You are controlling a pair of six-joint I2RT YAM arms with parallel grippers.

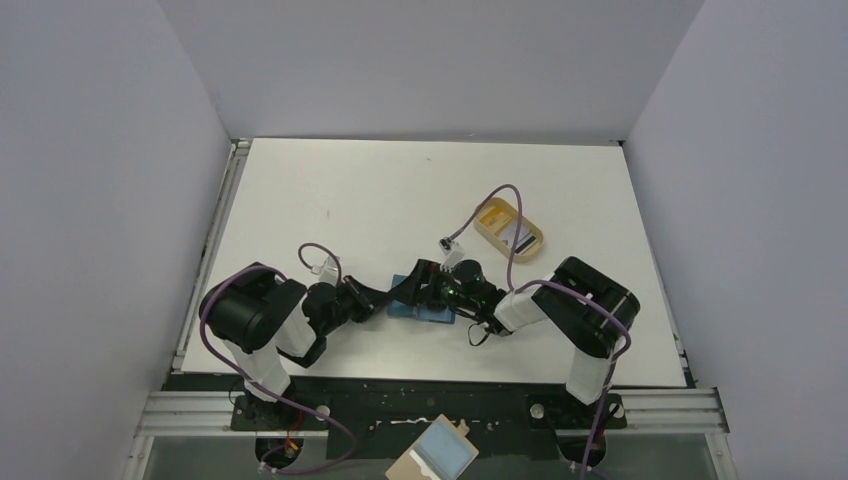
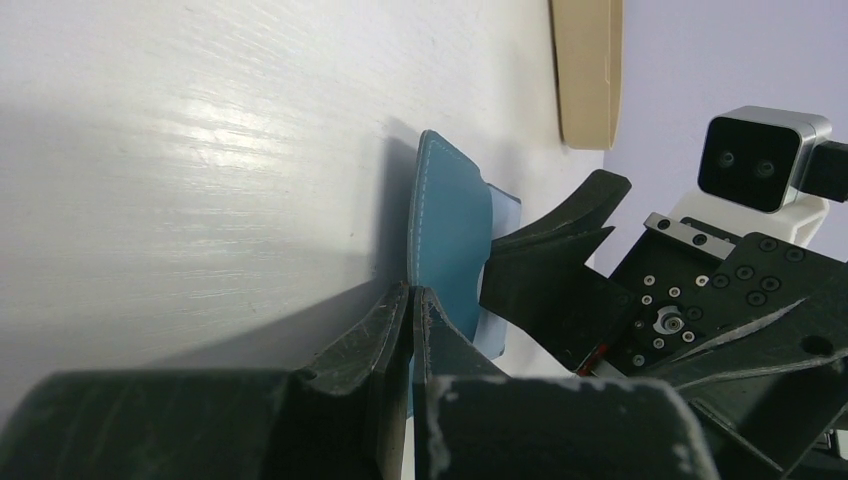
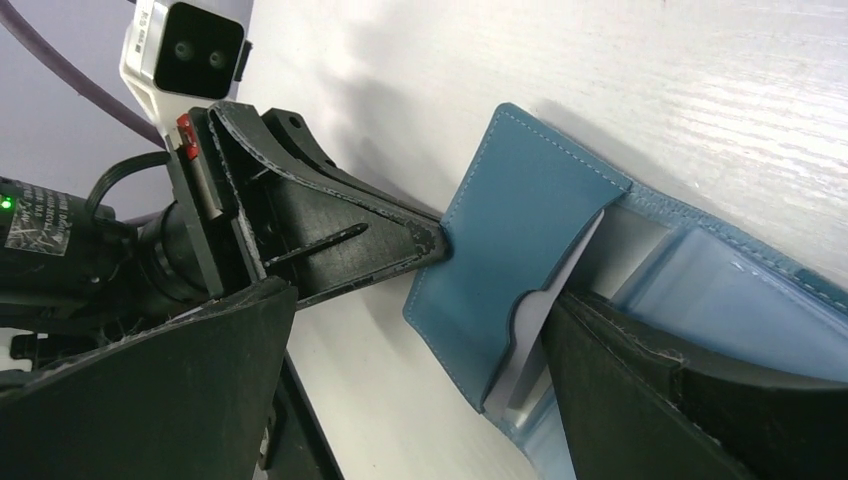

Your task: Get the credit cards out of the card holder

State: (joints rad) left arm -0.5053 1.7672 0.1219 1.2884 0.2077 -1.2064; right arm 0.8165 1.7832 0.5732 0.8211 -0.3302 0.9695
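Note:
The teal-blue card holder (image 1: pixel 420 311) lies open on the white table between my two grippers. My left gripper (image 2: pixel 412 295) is shut on the edge of its raised teal flap (image 2: pixel 450 235); the right wrist view shows this pinch (image 3: pixel 435 240). My right gripper (image 3: pixel 420 300) is open and straddles the flap, with one finger (image 3: pixel 640 370) resting on the light-blue inside (image 3: pixel 720 300). A pale grey-white credit card (image 3: pixel 545 310) stands partly out of the pocket behind the flap, next to that finger. Another card with dark markings (image 1: pixel 521 238) lies in the tan oval tray.
The tan oval tray (image 1: pixel 486 228) stands behind and right of the wallet; it also shows in the left wrist view (image 2: pixel 588 70). A tan board with a light-blue rectangle (image 1: pixel 433 457) lies below the table's front edge. Purple cables loop over both arms.

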